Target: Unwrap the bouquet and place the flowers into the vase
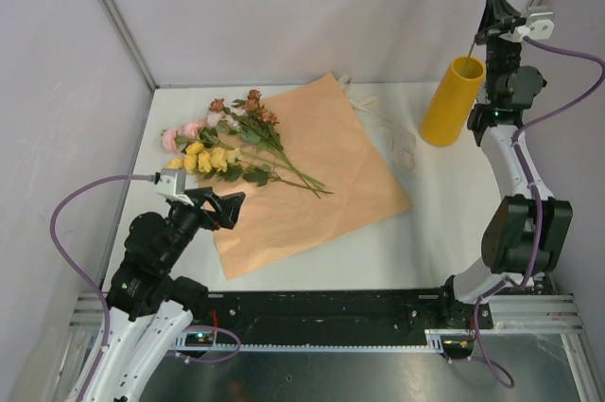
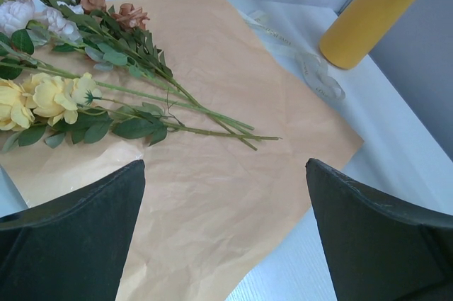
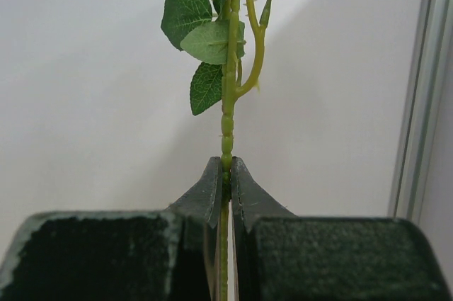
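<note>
One leafy green stem (image 3: 226, 120) is sitting clamped in the right gripper (image 3: 226, 168) above the mustard-yellow tube vase (image 1: 452, 104); the left gripper (image 1: 233, 211) is gaping.

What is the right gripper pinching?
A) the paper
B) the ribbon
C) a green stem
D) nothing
C: the right wrist view shows the right gripper shut on a leafy green stem, and the top view shows it held over the vase.
</note>
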`<state>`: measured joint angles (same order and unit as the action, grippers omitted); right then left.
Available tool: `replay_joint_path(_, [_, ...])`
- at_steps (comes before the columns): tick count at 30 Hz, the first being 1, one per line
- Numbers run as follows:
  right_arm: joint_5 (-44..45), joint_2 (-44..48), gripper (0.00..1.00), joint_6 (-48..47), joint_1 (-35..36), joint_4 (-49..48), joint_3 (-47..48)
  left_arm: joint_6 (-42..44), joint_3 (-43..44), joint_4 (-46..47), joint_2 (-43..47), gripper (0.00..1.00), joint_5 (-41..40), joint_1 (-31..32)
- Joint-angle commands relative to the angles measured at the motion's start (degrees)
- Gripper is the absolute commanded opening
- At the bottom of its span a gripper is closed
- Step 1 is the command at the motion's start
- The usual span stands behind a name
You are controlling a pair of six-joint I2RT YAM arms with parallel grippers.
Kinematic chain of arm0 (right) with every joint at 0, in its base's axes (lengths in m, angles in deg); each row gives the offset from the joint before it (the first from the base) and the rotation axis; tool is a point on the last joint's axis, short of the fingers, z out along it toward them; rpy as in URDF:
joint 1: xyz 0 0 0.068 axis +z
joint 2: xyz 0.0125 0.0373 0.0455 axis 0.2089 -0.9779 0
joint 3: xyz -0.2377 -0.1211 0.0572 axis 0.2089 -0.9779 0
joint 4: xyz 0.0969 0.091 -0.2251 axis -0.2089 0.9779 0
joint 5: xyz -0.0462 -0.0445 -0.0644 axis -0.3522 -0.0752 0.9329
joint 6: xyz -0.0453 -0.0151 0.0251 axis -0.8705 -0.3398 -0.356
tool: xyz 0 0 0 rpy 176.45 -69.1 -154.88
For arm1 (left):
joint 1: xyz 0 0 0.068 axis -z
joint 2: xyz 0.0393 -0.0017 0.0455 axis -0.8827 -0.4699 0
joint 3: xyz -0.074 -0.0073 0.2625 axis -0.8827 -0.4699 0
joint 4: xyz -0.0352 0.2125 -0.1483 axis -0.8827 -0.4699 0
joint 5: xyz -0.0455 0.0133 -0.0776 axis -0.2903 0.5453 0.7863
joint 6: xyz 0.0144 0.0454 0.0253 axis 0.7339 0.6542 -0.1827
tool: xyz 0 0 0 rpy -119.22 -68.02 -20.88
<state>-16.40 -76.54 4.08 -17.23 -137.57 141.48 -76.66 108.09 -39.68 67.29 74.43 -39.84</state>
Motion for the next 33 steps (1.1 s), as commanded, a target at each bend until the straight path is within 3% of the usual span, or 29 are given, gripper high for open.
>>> replay_joint_path(1, [-1.2,-5.1,0.0,-1.6,-1.5,-7.5,7.9,2.1,-0.3,0.6,1.8,1.0,-1.3,0.4])
replay_joint_path(9, [-5.0,-10.8,0.0,-0.5,-2.2,-5.4,12.5,2.4,-0.5,0.4,2.1,1.0,-1.4,0.4])
replay_joint_path(23, [0.5,-13.8,0.04,3.0,-2.6,0.1,2.4,2.1,-0.5,0.2,1.6,1.0,-2.2,0.4])
replay_joint_path(30, [3.1,-10.5,0.19,4.1,-1.9,9.0,-0.6,1.7,-0.4,0.0,1.4,1.0,-3.1,0.4])
replay_joint_path(33, [5.3,-8.1,0.27,5.6,-1.6,17.1,-0.9,1.3,-0.5,0.0,1.4,1.0,-3.4,0.4])
